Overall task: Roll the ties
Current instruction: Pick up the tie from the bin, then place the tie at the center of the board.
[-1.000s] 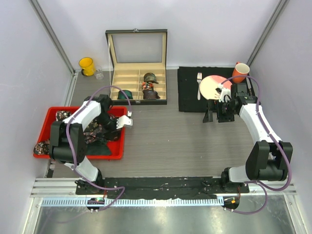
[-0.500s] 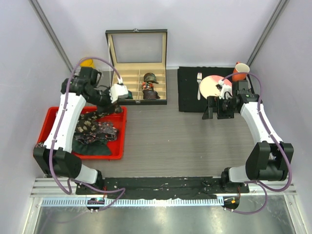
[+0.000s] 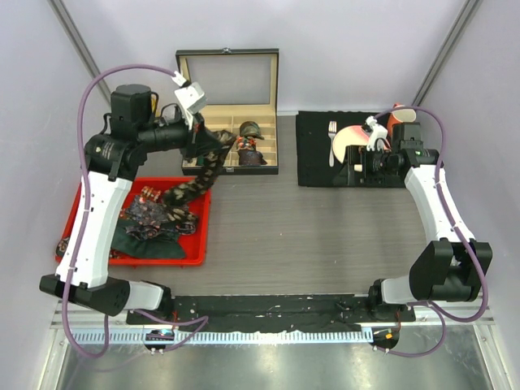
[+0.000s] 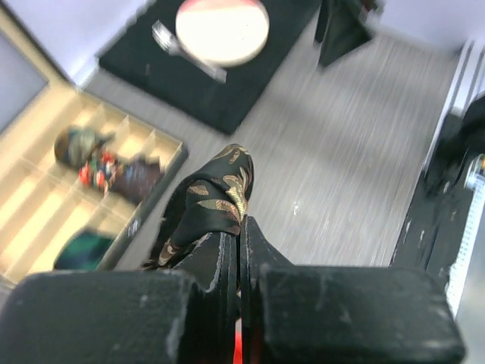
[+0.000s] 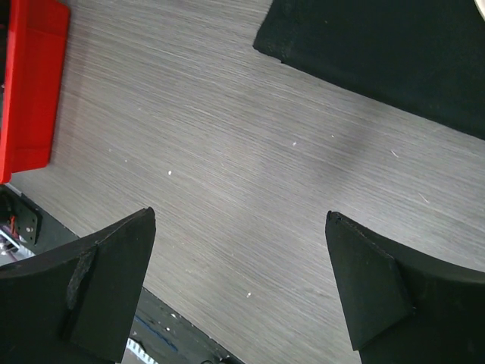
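Tie (image 3: pixel 193 183) pinched in the left gripper (image 4: pixel 240 235) (lower end lost in the tray (image 3: pixel 162 260) pile); right gripper (image 5: pixel 241 216) spread.

ties (image 3: pixel 154 221) in tray (image 3: pixel 138 260), left | box (image 3: pixel 230 170) behind | plate (image 3: pixel 345 144) on mat (image 3: pixel 317 168), right

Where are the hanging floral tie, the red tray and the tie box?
Dark floral fabric necktie (image 3: pixel 197 176): top external view, middle of the hanging strip.
Red plastic tray (image 3: pixel 201 231): top external view, right wall.
Black beige-lined compartment box (image 3: pixel 231 80): top external view, open lid.
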Controlling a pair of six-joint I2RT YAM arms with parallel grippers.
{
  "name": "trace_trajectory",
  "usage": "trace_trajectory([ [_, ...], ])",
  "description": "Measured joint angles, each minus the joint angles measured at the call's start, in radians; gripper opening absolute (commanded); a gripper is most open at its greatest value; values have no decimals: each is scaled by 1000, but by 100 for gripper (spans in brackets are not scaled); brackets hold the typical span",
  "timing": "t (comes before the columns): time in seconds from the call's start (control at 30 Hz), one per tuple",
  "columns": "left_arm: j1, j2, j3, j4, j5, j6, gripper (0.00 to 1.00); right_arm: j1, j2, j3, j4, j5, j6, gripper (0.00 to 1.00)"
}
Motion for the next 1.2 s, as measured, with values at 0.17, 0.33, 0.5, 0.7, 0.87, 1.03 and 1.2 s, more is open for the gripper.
trace_trajectory([
  [0.17,-90,12,68,203,-29,-195,0,0,0,3,24,-44,20,100],
  [0.33,-131,54,183,370,-67,-328,0,11,2,23,71,-95,58,100],
  [0.5,-185,158,403,472,-132,-397,0,31,1,38,213,-160,136,100],
  [0.7,-229,227,552,566,-235,-426,0,226,-177,-145,590,-89,264,100],
  [0.87,-242,230,566,624,-327,-426,0,480,-182,-153,844,3,283,100],
  [1.03,-246,230,566,644,-387,-415,0,630,-96,-216,1056,111,241,100],
  [1.2,-247,230,566,665,-431,-393,0,719,64,-227,1183,182,173,79],
])
